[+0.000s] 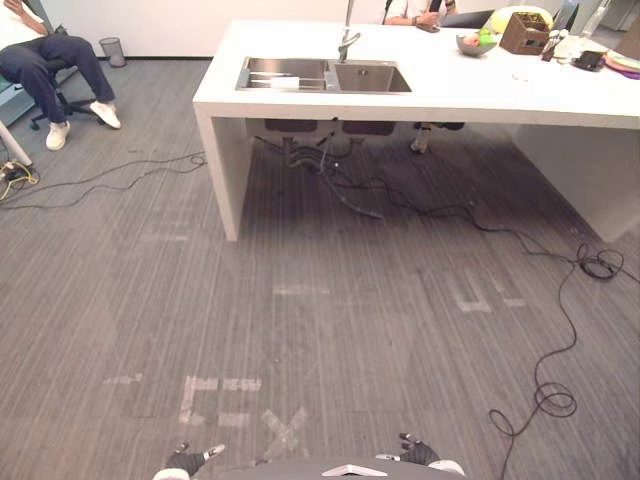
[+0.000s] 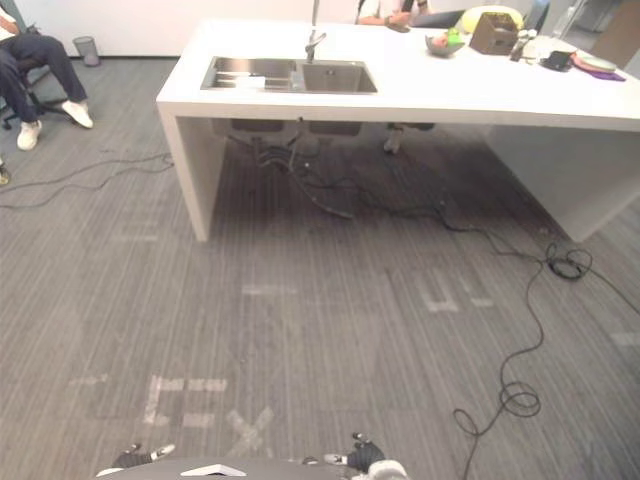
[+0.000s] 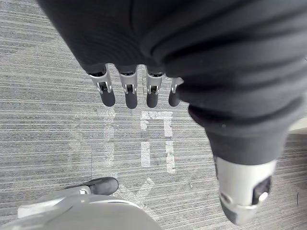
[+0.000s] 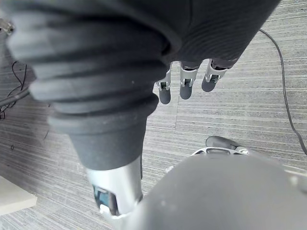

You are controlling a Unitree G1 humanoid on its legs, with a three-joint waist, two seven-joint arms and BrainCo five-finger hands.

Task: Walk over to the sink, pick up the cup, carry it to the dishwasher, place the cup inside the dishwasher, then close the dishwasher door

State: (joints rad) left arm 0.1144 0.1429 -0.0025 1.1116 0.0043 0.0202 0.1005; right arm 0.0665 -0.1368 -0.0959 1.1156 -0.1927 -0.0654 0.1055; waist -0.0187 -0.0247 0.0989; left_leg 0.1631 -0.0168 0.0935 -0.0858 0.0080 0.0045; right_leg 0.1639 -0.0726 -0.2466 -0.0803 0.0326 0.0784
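Left hand (image 3: 130, 91) and right hand (image 4: 185, 85) hang over grey striped carpet floor (image 1: 330, 300), fingers (image 3: 152, 95) relaxed, straight, holding nothing. Stainless steel double sink (image 1: 325, 76) sits in white counter (image 1: 450, 95) ahead.

Grey striped carpet (image 1: 300, 300) — white counter (image 1: 450, 95), white wall (image 1: 170, 25) behind.
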